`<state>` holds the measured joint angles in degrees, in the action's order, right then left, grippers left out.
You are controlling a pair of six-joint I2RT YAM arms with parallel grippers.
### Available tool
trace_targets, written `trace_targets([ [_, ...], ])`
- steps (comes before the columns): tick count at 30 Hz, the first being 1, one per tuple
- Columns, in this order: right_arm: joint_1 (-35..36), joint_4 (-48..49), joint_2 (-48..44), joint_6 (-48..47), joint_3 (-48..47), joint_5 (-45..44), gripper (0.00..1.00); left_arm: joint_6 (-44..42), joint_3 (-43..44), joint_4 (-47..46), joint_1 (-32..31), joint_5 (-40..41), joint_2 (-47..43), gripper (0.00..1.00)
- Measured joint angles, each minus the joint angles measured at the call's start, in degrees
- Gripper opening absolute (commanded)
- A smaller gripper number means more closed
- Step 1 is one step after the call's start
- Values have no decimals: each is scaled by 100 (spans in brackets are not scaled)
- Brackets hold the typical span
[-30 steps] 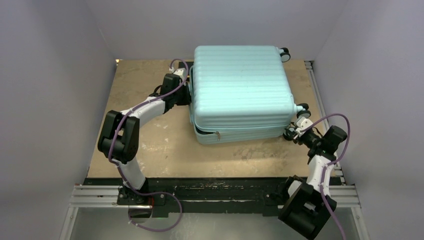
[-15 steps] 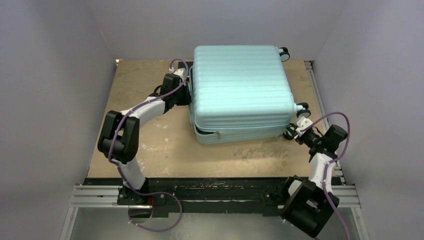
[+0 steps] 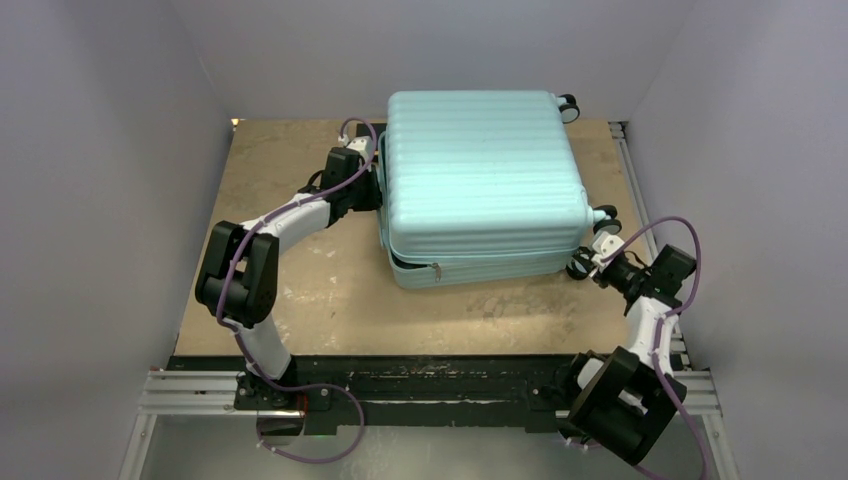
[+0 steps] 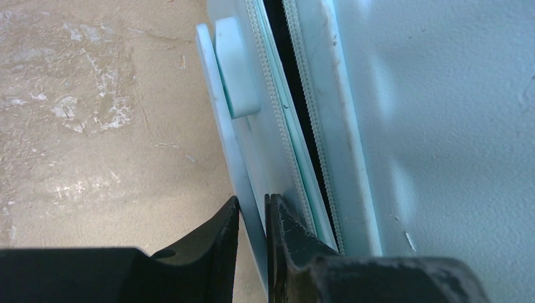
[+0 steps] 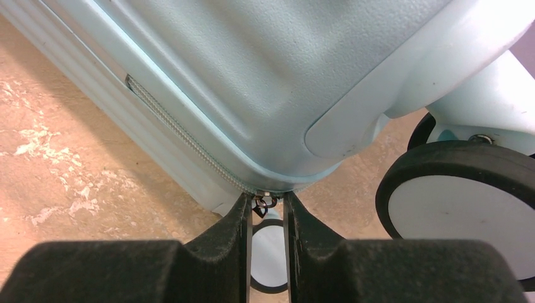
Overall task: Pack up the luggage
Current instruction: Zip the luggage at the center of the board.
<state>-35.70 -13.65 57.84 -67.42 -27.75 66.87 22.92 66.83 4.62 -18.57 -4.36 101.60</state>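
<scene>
left gripper [image 4: 251,214] is pinching a thin pale edge on luggage [image 3: 475,170] left side. right gripper [image 5: 266,211] is sitting narrow around zipper pull [image 5: 264,203], near right corner; grip unclear.

Overhead camera looks down from behind; both wrist cameras sit close against the luggage [image 3: 480,180].

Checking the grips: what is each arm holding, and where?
Left fingers pinch the pale mint ribbed hard-shell suitcase by its thin side handle strip. Right fingers flank its small dark zipper pull near a wheel; grip unclear.
</scene>
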Motion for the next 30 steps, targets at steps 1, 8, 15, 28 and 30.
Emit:
trace_targets([
  [1,0,35,-9,59,4,-11,0,0,0,4,-2,9,0,0],
  [8,9,579,-179,756,229,-105,0,-127,26,59,-31,72,0,0],
  [15,-2,708,-205,931,278,-170,0,-345,57,114,-66,122,0,0],
  [28,-809,-1416,1943,-2157,-1473,-299,0,-1067,44,114,-114,160,-48,0],
  [30,-811,-1510,1884,-2343,-1453,-308,0,-1152,11,74,-114,144,-68,0],
])
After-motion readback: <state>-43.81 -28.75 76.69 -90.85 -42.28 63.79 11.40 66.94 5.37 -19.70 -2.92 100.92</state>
